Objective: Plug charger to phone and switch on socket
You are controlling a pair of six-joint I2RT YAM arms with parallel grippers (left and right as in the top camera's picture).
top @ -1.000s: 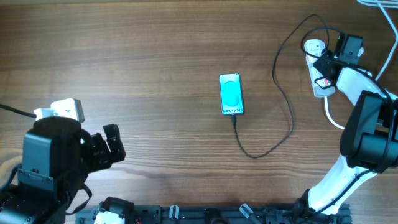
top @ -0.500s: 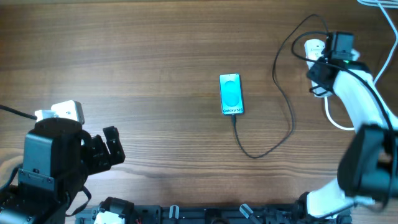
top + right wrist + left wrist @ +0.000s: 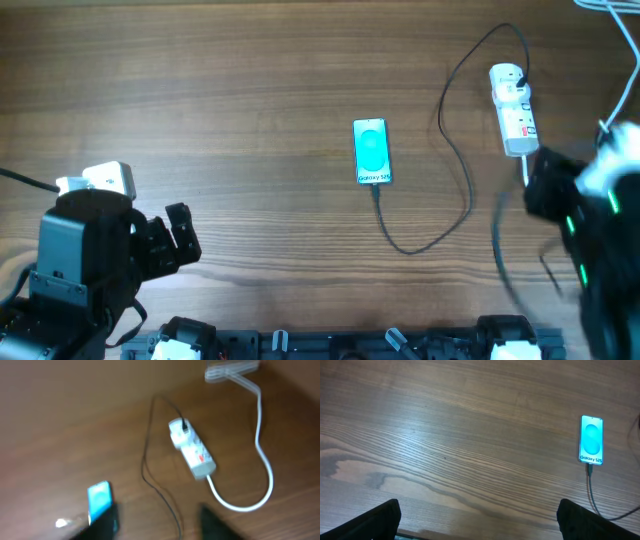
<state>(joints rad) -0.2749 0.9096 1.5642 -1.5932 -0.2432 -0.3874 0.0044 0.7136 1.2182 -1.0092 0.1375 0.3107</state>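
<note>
The phone point(image 3: 371, 152) lies flat mid-table, its turquoise screen up, and it also shows at the right of the left wrist view point(image 3: 591, 446). The charger point(image 3: 455, 150), a thin black cable, runs from the phone's near edge in a loop up to the socket point(image 3: 513, 110) at the far right. My right gripper point(image 3: 162, 525) hangs blurred and open above the table, well short of the socket point(image 3: 192, 450), with nothing between its fingers. At the near left, my left gripper point(image 3: 188, 232) is wide open and holds nothing, with its fingers point(image 3: 375, 522) over bare wood.
A thick white cord point(image 3: 265, 470) curves from the socket's near end toward the right table edge. The blurred right arm point(image 3: 590, 215) fills the near right corner. A white box point(image 3: 100, 179) sits on the left arm's wrist.
The right arm has pulled off the socket and swung back toward the near right, its jaws going from shut to open. The left arm, phone and cable have not moved.
</note>
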